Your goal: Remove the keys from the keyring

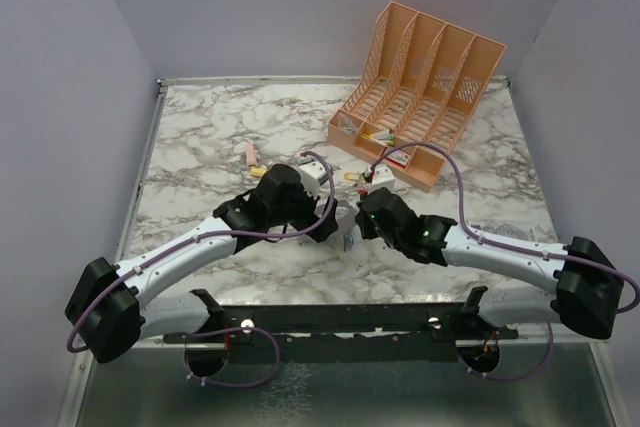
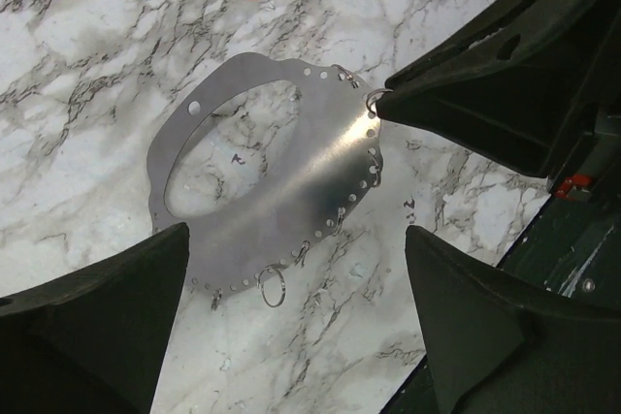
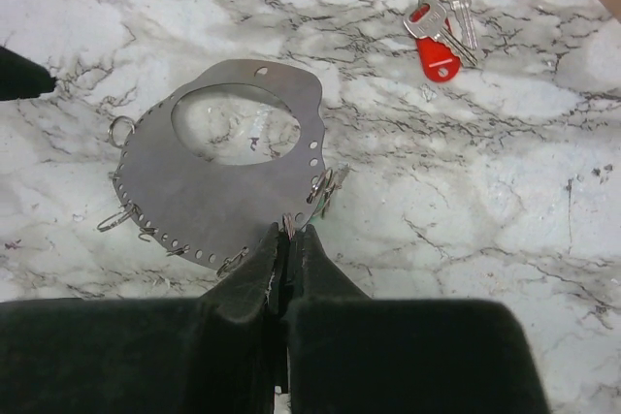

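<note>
Pinching a small split ring point(image 3: 287, 228) at the lower-right rim of the keyring point(image 3: 213, 191), held up above the table point(image 3: 505, 191), we had our right fingers point(image 3: 254, 283) pressed together and our left fingers point(image 2: 107, 317) spread above it, so we feared a pull would drag the plate along.

keyring point(image 2: 291, 196): brushed grey metal (dull sheen) | red tag point(image 3: 439, 57): glossy plastic | table point(image 3: 485, 201): smooth, marble-patterned

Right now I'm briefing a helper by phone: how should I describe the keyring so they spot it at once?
Above the marble table, look mid-front, between the two arms' fingers, nearer than the peach file organiser. The keyring is there: a grey metal plate with a big oval cut-out and small holes along its rim, unlike the loose red- and yellow-tagged keys beyond it.
</note>
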Motion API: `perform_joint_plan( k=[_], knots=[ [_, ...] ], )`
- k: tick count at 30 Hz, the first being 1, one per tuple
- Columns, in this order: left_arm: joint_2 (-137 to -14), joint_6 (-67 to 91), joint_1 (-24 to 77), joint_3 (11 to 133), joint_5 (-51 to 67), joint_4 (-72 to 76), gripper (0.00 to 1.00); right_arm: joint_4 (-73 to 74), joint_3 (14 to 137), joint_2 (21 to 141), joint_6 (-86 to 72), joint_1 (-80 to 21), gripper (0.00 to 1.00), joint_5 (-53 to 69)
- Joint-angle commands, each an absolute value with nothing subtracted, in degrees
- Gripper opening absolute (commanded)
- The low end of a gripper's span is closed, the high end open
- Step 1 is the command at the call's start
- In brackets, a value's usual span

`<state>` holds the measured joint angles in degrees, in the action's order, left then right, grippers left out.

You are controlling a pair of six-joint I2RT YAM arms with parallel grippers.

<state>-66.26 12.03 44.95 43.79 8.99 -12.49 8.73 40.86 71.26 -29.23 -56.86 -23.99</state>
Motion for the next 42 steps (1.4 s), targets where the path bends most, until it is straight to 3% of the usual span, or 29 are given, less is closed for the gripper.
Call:
perform_joint_plan(
  k=[1,12,19,24,28,39,42],
  knots=[
    [-68.38,1.7,44.15,46.26,16.1,-12.05,0.94,8.84,42.98,70.31,-23.81,-56.6,0.0,-21.76],
    [-70.66,-15.12,42.22,39.43,28.63,-3.44,0.98,6.88,42.99,70.38,-21.39,-56.6,0.0,-18.62],
    [-77.72,-27.69,42.11,42.02,35.92,-3.58,0.99,5.0,41.73,69.55,-20.24,-56.6,0.0,-17.04],
    [-82.1,-29.75,41.93,44.01,36.98,-3.74,0.93,4.15,41.22,69.06,-20.17,-56.6,0.01,-16.53],
    [-81.14,-27.85,42.0,42.79,35.38,-1.46,0.82,3.47,40.6,68.22,-20.68,-56.6,0.01,-16.61],
    [-72.27,-28.94,47.49,29.06,18.4,17.02,0.79,3.65,41.5,69.29,-24.84,-56.6,0.01,-16.62],
    [-72.95,-30.24,49.38,28.13,13.51,17.74,0.74,3.29,41.63,69.24,-25.92,-56.58,0.0,-16.28]
  ],
)
